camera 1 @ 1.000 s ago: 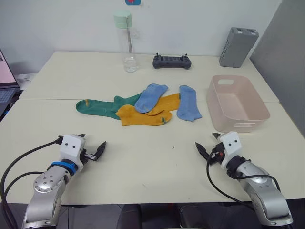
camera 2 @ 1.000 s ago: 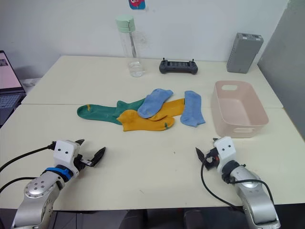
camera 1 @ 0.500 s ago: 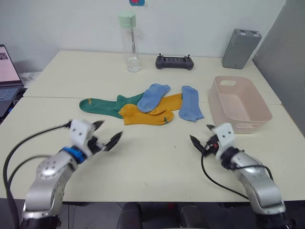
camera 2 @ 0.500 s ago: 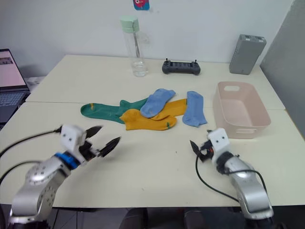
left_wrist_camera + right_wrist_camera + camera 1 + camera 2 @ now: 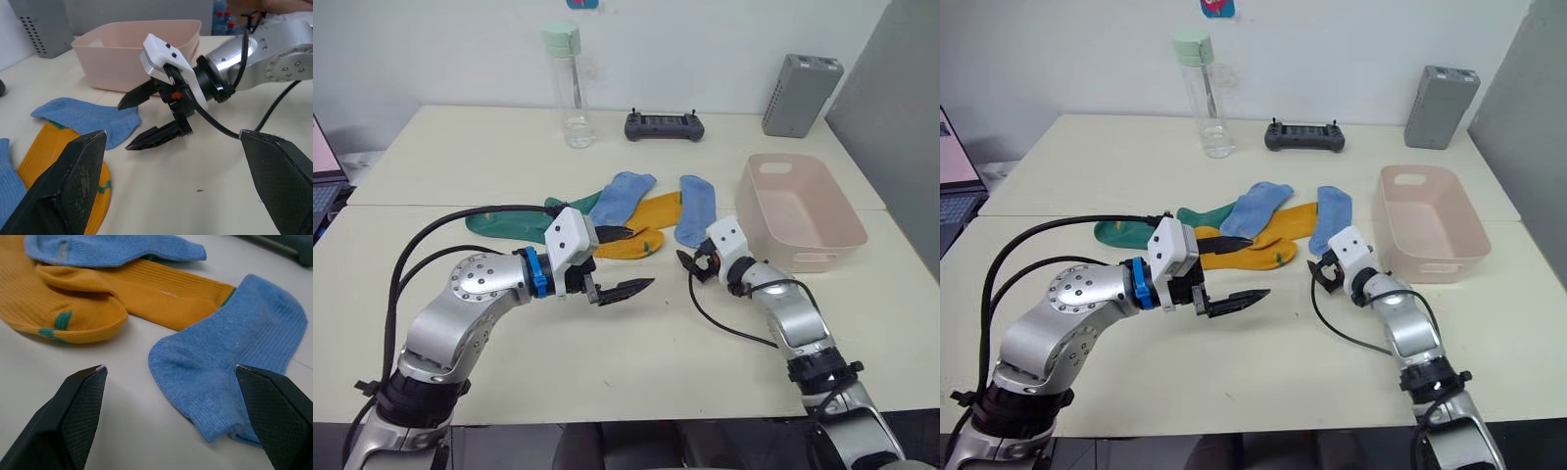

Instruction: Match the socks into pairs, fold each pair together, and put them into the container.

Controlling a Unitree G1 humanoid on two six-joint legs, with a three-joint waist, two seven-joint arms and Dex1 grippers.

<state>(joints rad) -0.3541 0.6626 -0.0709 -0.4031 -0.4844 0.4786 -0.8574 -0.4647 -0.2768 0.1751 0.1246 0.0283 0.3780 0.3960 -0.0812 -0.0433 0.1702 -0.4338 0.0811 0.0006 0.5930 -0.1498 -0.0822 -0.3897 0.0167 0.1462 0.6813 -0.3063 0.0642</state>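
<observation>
The socks (image 5: 617, 217) are lying in a loose heap on the worktop (image 5: 460, 157), just ahead of both sets of jaws: two mustard yellow ones in the middle, one light blue sock (image 5: 624, 198) draped over them, dark green ones trailing off beyond the left jaws, and the second light blue sock (image 5: 234, 342) sitting flat and alone directly in front of the right jaws. These look soft, light and floppy, so they are likely to sag and bunch once lifted; a pinch through the ribbed cuff or mid-foot, pressing down to the worktop, looks like the safest hold, and that lone blue one seems the easiest first take.

The left gripper (image 5: 617, 262) is hovering with its jaws spread wide and holding nothing, near the yellow toe. The right gripper (image 5: 690, 264) is also gaping wide and empty, its tips just short of the blue sock's edge.

The container (image 5: 800, 211) is standing empty, off to the outer side of the right jaws.

No brand, label or readable writing is showing on the socks or container.
</observation>
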